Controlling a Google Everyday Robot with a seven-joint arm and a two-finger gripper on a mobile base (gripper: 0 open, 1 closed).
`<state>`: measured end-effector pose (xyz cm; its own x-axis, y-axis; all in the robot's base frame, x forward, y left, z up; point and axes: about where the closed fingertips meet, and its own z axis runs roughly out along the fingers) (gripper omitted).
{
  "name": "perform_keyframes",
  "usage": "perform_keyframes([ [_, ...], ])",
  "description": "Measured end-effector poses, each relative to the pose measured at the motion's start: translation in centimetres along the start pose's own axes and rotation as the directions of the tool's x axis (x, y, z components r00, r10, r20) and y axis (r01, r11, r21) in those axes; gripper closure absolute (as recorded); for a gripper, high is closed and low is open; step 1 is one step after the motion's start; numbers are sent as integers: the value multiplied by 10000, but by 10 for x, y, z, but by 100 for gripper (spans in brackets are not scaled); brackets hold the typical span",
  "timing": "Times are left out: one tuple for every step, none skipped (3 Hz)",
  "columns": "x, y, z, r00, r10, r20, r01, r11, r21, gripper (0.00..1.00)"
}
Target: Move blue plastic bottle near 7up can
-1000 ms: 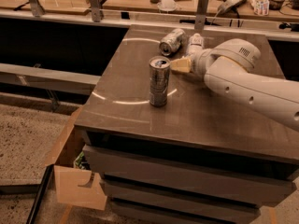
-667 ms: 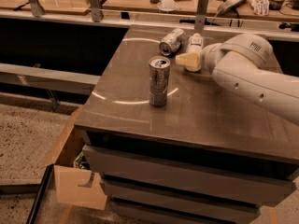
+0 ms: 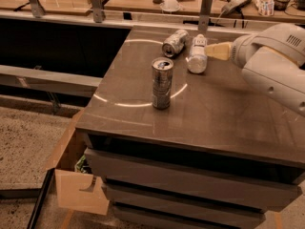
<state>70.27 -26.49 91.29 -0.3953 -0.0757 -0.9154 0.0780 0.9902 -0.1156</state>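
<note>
at the back of the tabletop (image 3: 228, 109) the blue plastic bottle (image 3: 197, 55) lies on its side just beside the toppled 7up can (image 3: 174, 42), the gripper (image 3: 209, 50) right at its right flank, open or closed i cannot tell, a taller can (image 3: 162, 82) upright nearer the front.

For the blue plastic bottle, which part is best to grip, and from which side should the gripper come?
Probably its middle body, across the width. The blue plastic bottle lies on its side, cap toward the far edge, so the round body is exposed. Come from the right, where the gripper sits beside it; the 7up can lies at its left.
</note>
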Motion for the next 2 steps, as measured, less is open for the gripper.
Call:
perform_keyframes([
  [6, -55, -24, 9999, -3, -134, 23, 9889, 1485, 0],
  [7, -67, -29, 9997, -90, -217, 129, 9822, 1872, 0],
])
